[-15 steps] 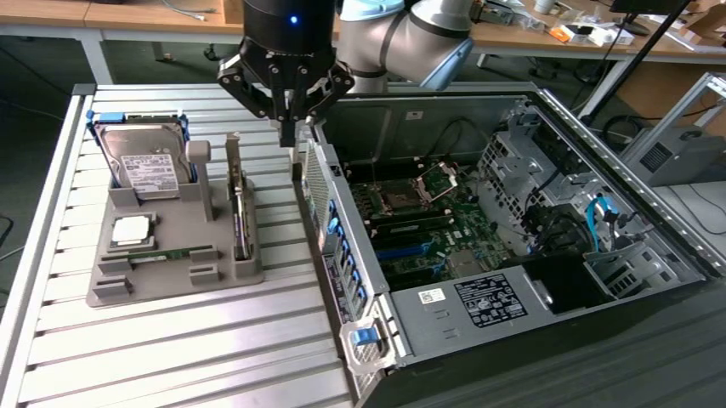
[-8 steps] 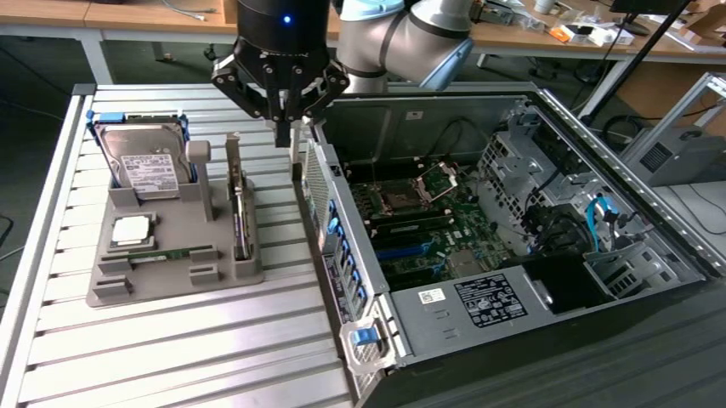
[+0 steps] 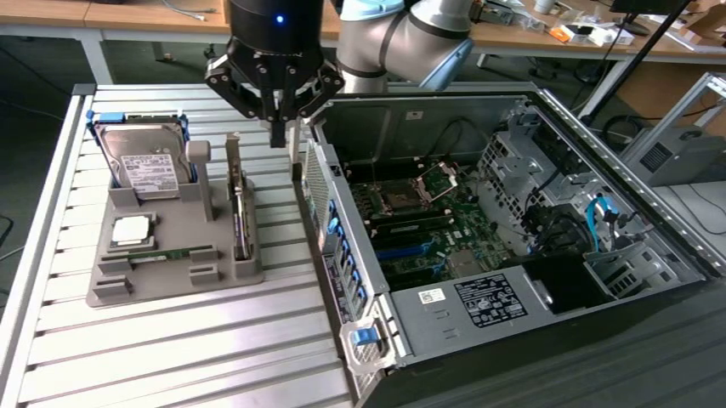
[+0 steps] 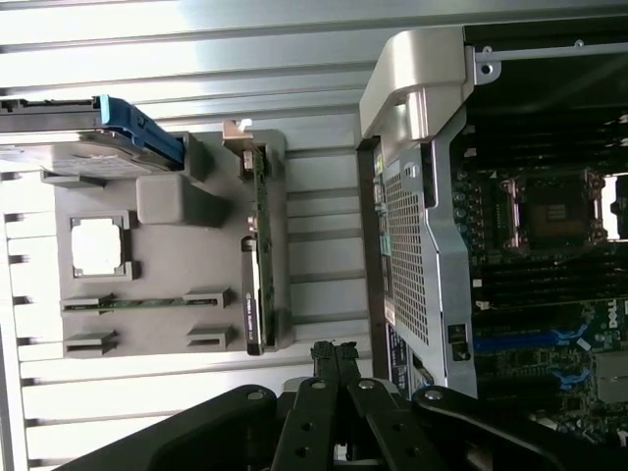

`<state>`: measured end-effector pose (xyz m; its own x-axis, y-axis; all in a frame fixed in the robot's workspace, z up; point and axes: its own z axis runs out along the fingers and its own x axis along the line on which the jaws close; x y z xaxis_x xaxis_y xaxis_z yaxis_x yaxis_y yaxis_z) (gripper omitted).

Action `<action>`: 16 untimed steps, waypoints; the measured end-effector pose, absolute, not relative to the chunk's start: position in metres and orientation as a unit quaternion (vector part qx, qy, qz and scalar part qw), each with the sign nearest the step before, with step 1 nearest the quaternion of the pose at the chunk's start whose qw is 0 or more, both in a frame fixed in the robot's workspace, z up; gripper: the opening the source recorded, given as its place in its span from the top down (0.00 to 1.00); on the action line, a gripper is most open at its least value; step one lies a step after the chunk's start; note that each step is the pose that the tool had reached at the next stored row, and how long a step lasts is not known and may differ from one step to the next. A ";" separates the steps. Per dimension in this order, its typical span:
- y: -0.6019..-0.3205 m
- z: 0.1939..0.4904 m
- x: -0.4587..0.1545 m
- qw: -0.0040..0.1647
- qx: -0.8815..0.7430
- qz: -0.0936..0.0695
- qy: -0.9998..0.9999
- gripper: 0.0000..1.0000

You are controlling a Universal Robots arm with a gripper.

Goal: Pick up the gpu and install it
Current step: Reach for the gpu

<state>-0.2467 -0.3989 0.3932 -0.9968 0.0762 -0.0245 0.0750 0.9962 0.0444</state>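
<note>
The gpu [image 3: 240, 208] stands on its long edge in a slot at the side of the grey holder [image 3: 170, 285] nearest the computer case, its silvery bracket end pointing away from the table's front edge. In the wrist view the gpu [image 4: 257, 265] shows edge-on as a thin dark slab. My gripper [image 3: 275, 129] hangs above the table between the holder and the case, above and to the right of the gpu's near part. Its fingers are pressed together with nothing between them. The wrist view shows the gripper [image 4: 334, 351] shut, apart from the card.
The holder also carries a silver hard drive [image 3: 144, 166] in a blue frame, a square processor chip [image 3: 131, 229] and a green memory stick [image 3: 166, 253]. The open computer case [image 3: 340, 255] lies to the exterior view's right, motherboard [image 3: 426, 229] exposed. The slatted table [image 3: 170, 357] runs toward the front.
</note>
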 end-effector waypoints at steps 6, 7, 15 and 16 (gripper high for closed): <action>-0.399 0.393 -0.250 0.013 0.038 0.022 0.999 0.89; -0.399 0.393 -0.251 0.013 0.038 0.022 0.999 0.89; -0.399 0.393 -0.255 0.013 0.038 0.022 0.999 0.89; -0.399 0.393 -0.257 0.013 0.038 0.022 0.999 0.89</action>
<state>-0.2569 -0.3989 0.3933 -0.9968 0.0762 -0.0245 0.0751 0.9962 0.0444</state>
